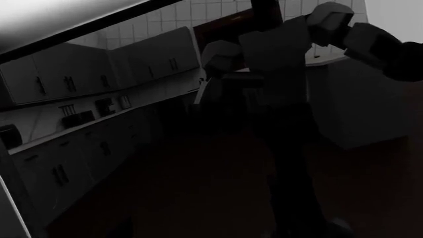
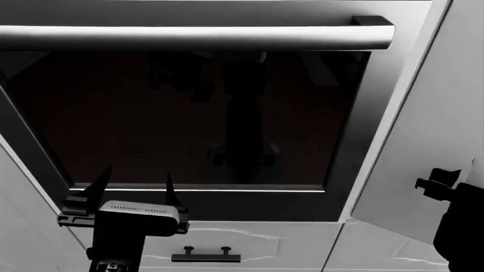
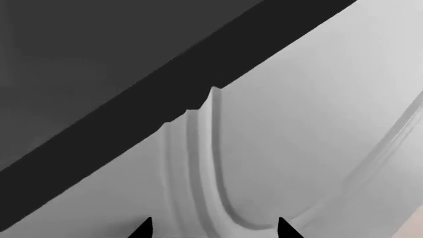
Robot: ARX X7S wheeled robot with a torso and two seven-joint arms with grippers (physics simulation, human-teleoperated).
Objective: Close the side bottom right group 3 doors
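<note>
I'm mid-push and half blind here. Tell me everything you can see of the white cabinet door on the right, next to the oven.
The door is a tall white panel, matte like painted wood, standing swung out at an angle right of the black glass oven door, so not closed. The right wrist view shows its face up close: a curvy raised-panel moulding. No handle shows. The right gripper sits at its lower outer edge, fingertips apart against the face; actual contact can't be confirmed.

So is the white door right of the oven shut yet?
Not shut: the door is swung out, beside the oven frame's right side, right gripper at its panel.
</note>
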